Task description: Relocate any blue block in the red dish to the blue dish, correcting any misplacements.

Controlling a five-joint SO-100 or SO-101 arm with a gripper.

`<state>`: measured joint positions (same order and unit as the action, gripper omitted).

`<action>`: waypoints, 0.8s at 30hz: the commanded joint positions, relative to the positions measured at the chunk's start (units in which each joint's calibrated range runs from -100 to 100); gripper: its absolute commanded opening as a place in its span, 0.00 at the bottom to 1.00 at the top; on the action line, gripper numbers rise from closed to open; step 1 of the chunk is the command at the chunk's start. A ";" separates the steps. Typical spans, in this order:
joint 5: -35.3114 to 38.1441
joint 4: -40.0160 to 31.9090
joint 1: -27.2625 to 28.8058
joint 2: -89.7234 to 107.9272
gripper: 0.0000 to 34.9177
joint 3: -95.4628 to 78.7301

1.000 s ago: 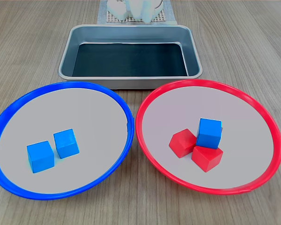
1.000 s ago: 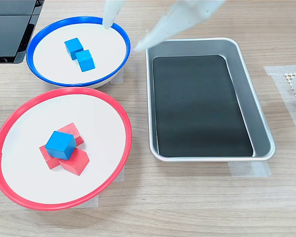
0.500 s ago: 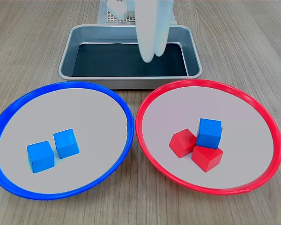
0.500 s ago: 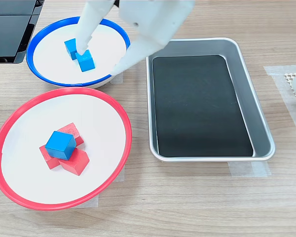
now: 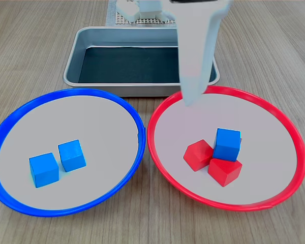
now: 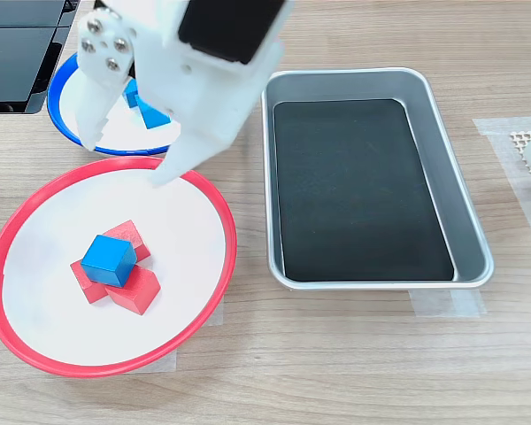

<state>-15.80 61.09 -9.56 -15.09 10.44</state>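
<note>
The blue block [image 5: 227, 144] [image 6: 107, 259] is seen in both exterior views inside the red dish [image 5: 157, 152] [image 6: 214, 274], perched on three red cubes [image 5: 211, 161]. The gripper [image 6: 128, 159] is held above the red dish's rim, fingers spread apart, nothing gripped. Two further blue cubes [image 5: 57, 162] are seen in the blue dish [image 5: 91, 94], just beside the red dish.

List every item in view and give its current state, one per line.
gripper: open, empty, above the red dish's far rim.
blue block: stacked on the red cubes, untouched.
red cubes: three, touching, under the blue block.
red dish: holds four cubes.
blue dish: holds two blue cubes.
metal tray: empty, dark liner.
</note>
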 commanded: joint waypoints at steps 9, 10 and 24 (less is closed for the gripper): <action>-2.59 2.26 -3.76 -8.75 0.43 11.37; -2.59 2.18 -3.76 -9.43 0.43 12.10; -2.30 1.68 -3.10 -15.57 0.45 17.19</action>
<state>-18.29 63.05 -13.10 -30.95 25.05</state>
